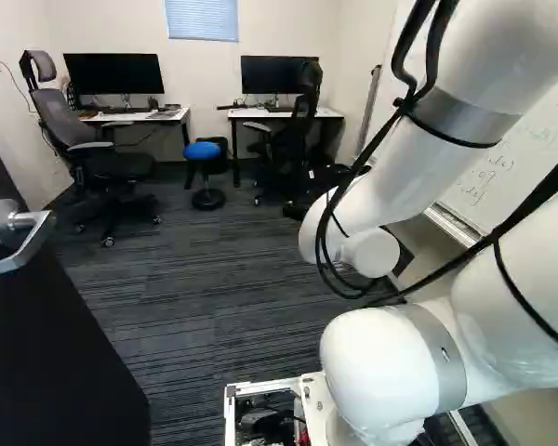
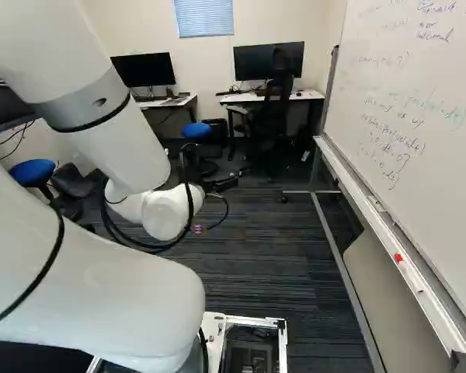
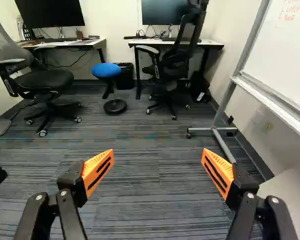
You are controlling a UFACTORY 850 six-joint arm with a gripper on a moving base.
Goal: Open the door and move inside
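Observation:
The dark door (image 1: 60, 344) stands open at the left of the left base view, with its silver lever handle (image 1: 19, 232) at the edge. Beyond it the carpeted room lies in sight. My gripper (image 2: 221, 185) shows only as a small dark shape past the white wrist in the right base view. Seen along the wrist, the gripper (image 3: 157, 170) is open wide, its orange pads far apart and nothing between them. Neither door nor handle appears in the wrist view, so the fingers are apart from both.
A whiteboard (image 2: 419, 132) on a wheeled metal frame (image 2: 346, 280) runs along the right side. Ahead at the far wall are two desks with monitors, a blue stool (image 3: 106, 70), a grey office chair (image 3: 45, 82) and a black chair (image 3: 167, 65). Dark striped carpet (image 1: 214, 297) lies between.

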